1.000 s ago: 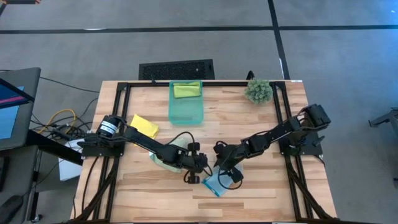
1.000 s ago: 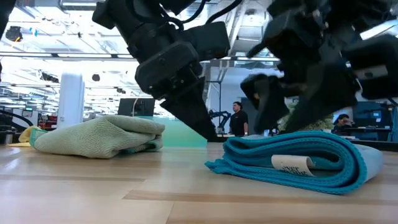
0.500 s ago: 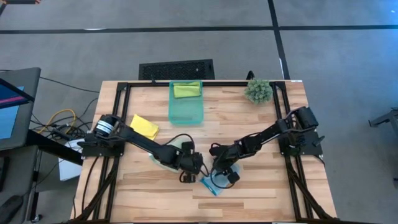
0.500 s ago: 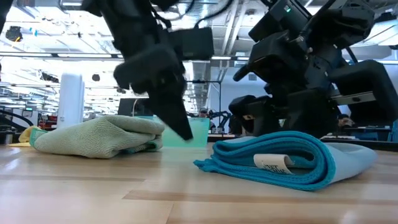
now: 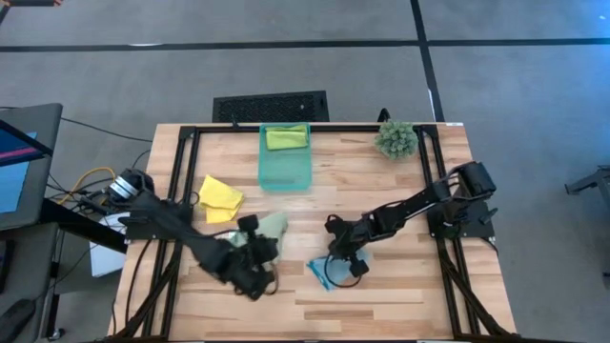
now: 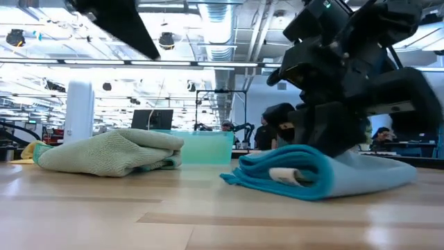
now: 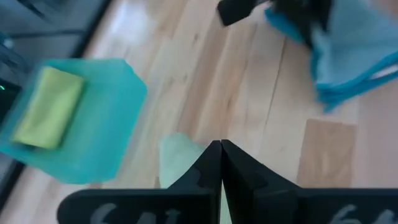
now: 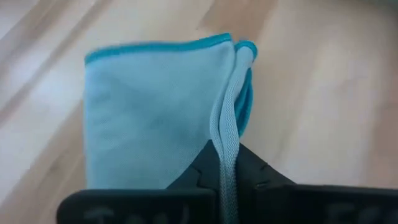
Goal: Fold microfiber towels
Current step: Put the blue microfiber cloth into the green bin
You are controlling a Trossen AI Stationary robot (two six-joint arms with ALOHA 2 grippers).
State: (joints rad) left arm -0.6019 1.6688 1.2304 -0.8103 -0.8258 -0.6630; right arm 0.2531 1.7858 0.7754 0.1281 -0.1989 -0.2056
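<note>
1. Right claw (image 8: 225, 180) pinches the folded edge of the light blue towel (image 5: 319, 273), which lies on the surface (image 5: 400, 300).
2. Left claw (image 7: 221, 163) is clenched, empty, above the pale green towel (image 5: 273, 227).

On the counter (image 5: 400, 200), a bin (image 5: 285, 164) at upper centre holds one towel (image 5: 287, 137), a plant (image 5: 396, 139) sits upper right, and three towels (image 5: 220, 194) (image 5: 272, 227) (image 5: 319, 273) lie across the middle.
</note>
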